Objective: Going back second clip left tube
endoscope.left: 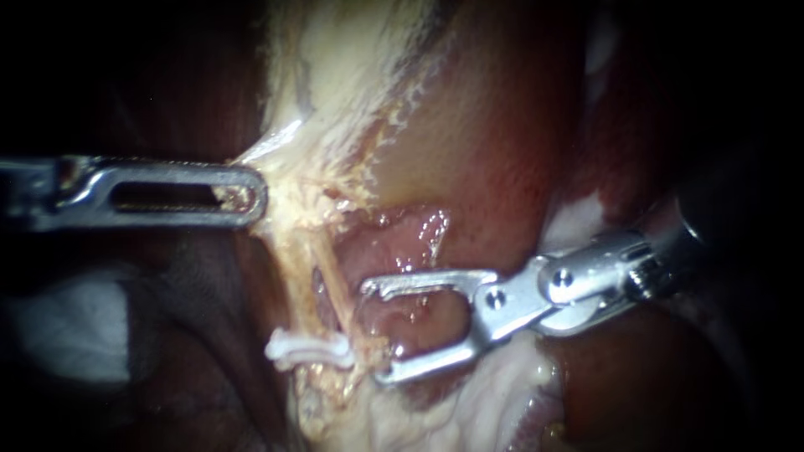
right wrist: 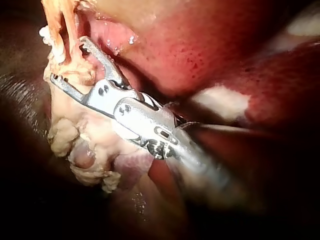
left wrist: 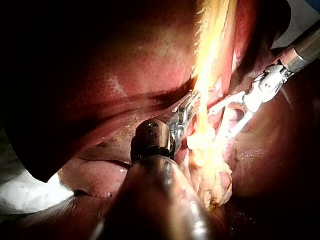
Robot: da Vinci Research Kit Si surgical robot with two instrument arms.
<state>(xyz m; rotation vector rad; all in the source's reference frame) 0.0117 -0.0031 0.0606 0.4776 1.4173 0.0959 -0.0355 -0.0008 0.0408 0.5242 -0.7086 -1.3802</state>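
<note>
A white clip sits across a thin pale tube that runs down from the yellowish tissue. My right instrument comes in from the right with its jaws wide open. Their tips lie just right of the tube, the lower one close to the clip, and nothing is gripped. The right wrist view shows the same open jaws beside the pale tube. My left instrument reaches in from the left, shut on pale tissue above the tube. It pinches the same lit strand in the left wrist view.
Red-brown liver fills the upper right, and pink tissue shows between the open jaws. Lumpy pale fat hangs under my right instrument. White gauze lies at the lower left. Dark surroundings hide the rest.
</note>
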